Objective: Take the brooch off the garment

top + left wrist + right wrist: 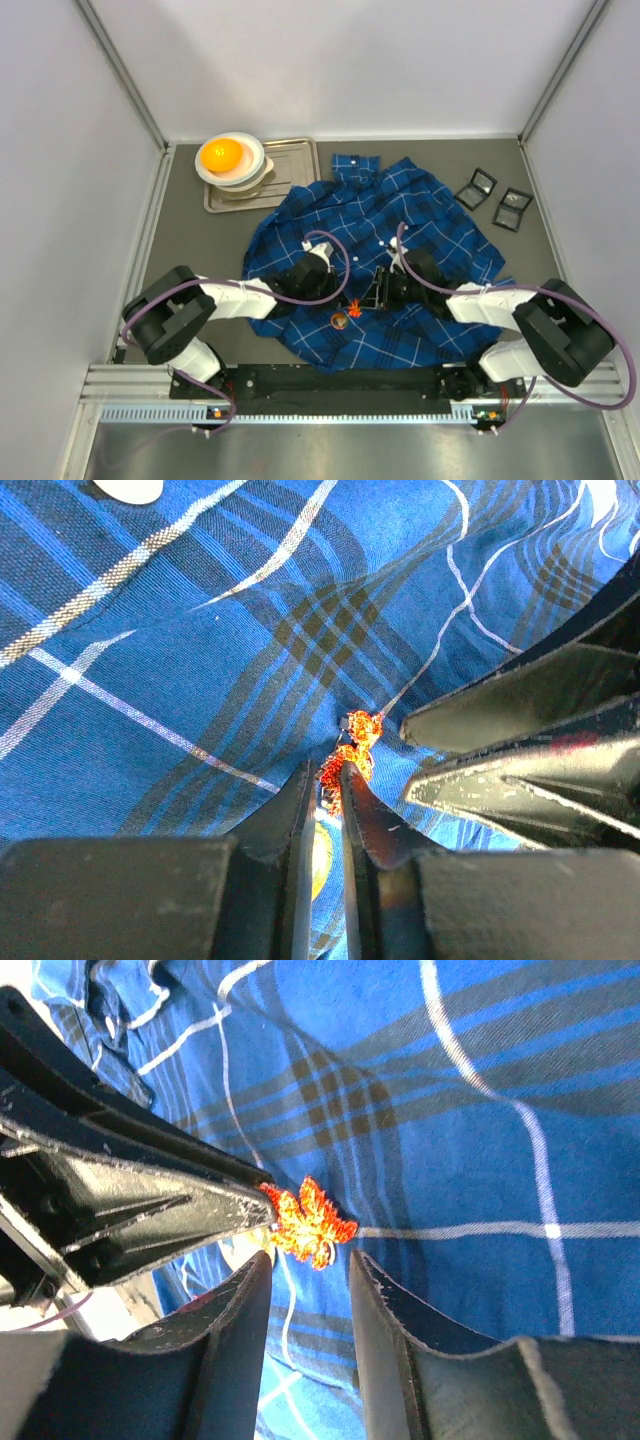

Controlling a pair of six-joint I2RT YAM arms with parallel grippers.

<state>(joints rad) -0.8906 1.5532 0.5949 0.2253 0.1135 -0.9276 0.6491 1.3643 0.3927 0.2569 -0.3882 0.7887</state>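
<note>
Grasp stage: left gripper (330,770) nipped narrow on orange leaf-shaped brooch (308,1222); right gripper (310,1260) part-open beside it. Next: pin dark-blue plaid shirt (400,210), pull.

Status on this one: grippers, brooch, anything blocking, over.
Left gripper shut on edge of orange-red leaf-shaped brooch. Right gripper open, poised just to the right of it. Brooch not yet off dark-blue plaid shirt. Nothing blocking.

The shirt (420,215) is blue with thin white lines and darker crossing stripes. The leaf brooch (308,1222) is orange and red. The button (125,488) is white. The round thing (221,153) is orange-yellow, its bowl (252,152) white.
</note>
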